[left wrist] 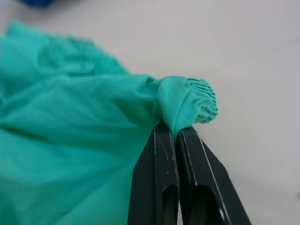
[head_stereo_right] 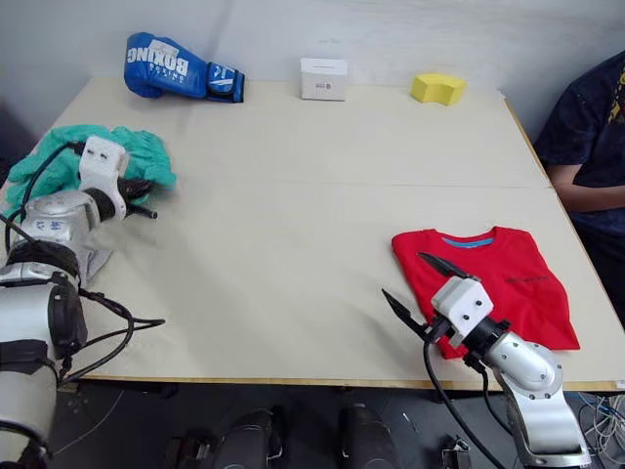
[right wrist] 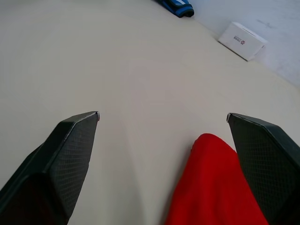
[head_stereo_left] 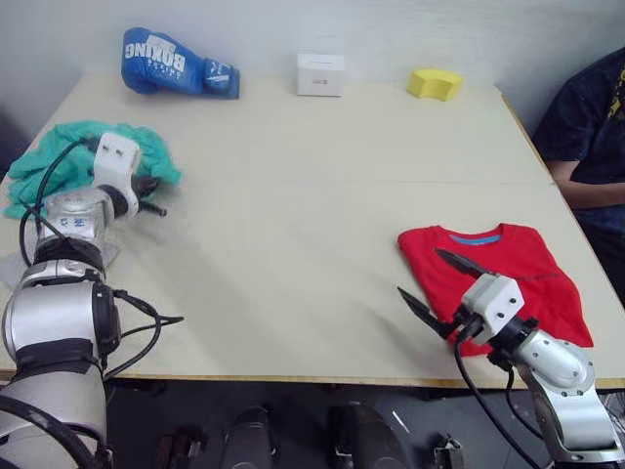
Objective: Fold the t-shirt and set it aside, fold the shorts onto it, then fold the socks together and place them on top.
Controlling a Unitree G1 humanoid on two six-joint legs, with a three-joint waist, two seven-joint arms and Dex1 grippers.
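We find the t-shirt (head_stereo_left: 508, 278) folded flat at the table's (head_stereo_left: 293, 244) right near edge, collar toward the far side, with the right tool (head_stereo_left: 432, 281) spread wide and empty at its near-left corner. The left tool (left wrist: 177, 136) is pinched onto the gathered waistband of the crumpled shorts (head_stereo_left: 68, 161) at the left edge. A boxing glove (head_stereo_left: 176, 63), white box (head_stereo_left: 320, 74) and yellow block (head_stereo_left: 436, 83) line the far edge, well apart from both garments.

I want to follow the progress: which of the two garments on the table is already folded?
The red t-shirt, lying flat as a neat rectangle by the open right gripper. The teal shorts are bunched, pinched in the left gripper.
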